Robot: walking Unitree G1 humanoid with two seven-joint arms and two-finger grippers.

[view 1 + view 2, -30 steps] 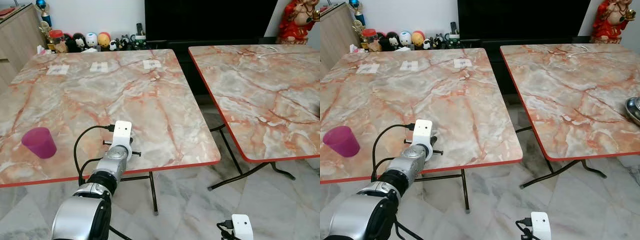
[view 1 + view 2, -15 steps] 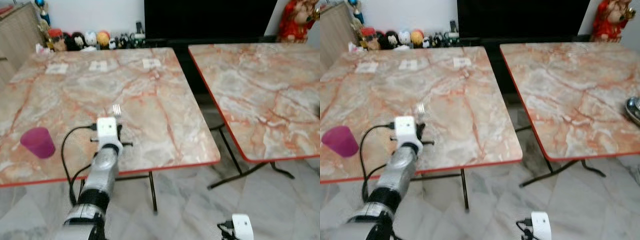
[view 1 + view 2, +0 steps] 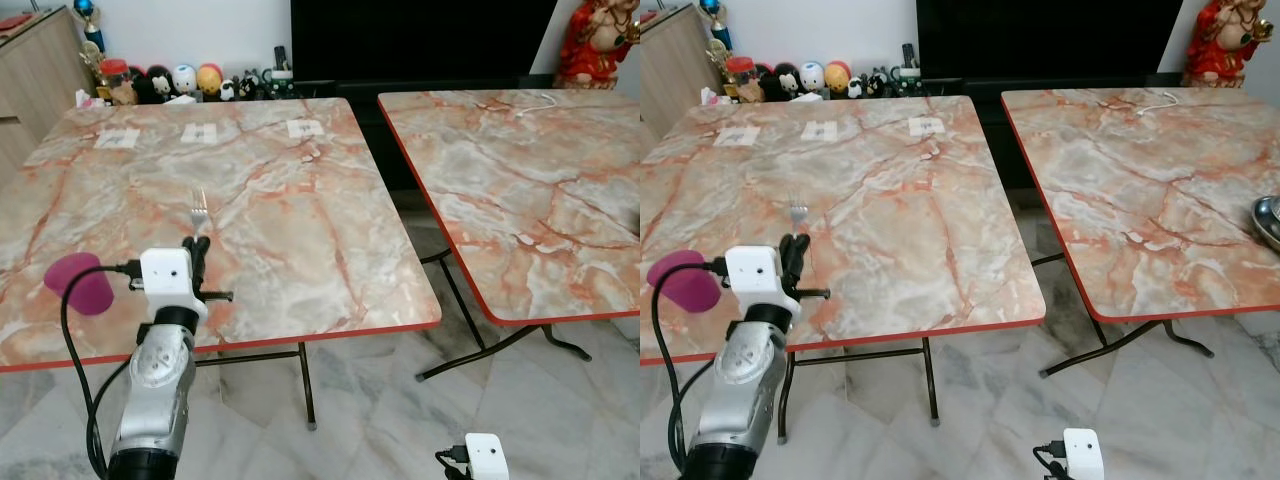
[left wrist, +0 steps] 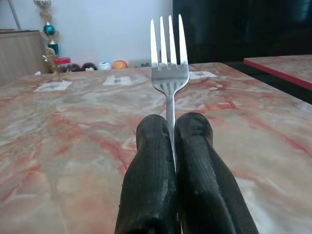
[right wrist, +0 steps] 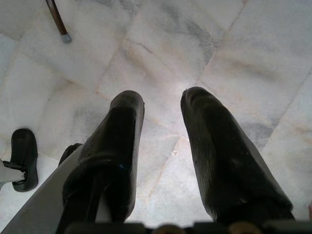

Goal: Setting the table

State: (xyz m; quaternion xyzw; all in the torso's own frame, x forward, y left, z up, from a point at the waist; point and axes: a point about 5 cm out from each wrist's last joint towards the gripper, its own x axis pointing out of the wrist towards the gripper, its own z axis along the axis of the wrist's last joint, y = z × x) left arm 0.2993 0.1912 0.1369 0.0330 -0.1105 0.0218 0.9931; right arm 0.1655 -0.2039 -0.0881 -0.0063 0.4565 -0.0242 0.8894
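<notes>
- Left eye view: the left gripper (image 3: 196, 246) reaches over the near marble table (image 3: 300, 200). It pinches a fork (image 3: 199, 210) by the handle, prongs pointing away, likely so it can be laid flat. A purple cup (image 3: 80, 284) stands just beside the arm, near the table's front edge.
- Right eye view: three paper labels (image 3: 818, 130) lie in a row at the far side, maybe marking places. A metal bowl (image 3: 1268, 220) sits on the second table (image 3: 1140, 190).
- Left wrist view: both black fingers (image 4: 151, 170) are squeezed together on the fork's thin handle, holding it above the tabletop.
- Right wrist view: the right gripper (image 5: 163, 146) hangs idle over the floor (image 5: 195, 44), fingers apart, holding nothing.
</notes>
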